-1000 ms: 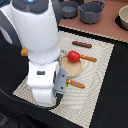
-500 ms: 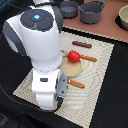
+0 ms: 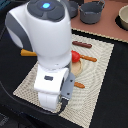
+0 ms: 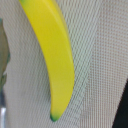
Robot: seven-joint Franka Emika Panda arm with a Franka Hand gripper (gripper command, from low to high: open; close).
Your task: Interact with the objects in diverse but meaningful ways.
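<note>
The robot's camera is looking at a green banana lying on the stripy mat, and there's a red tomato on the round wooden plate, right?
Almost. The banana is yellow, not green; only its very tip is dark greenish. The wrist view shows it lying on the stripy mat. The red tomato is indeed on the round wooden plate, as the exterior view shows.

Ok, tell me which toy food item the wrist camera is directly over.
The yellow banana, filling the wrist view on the woven mat; the red tomato and dark sausage appear only in the exterior view.
</note>
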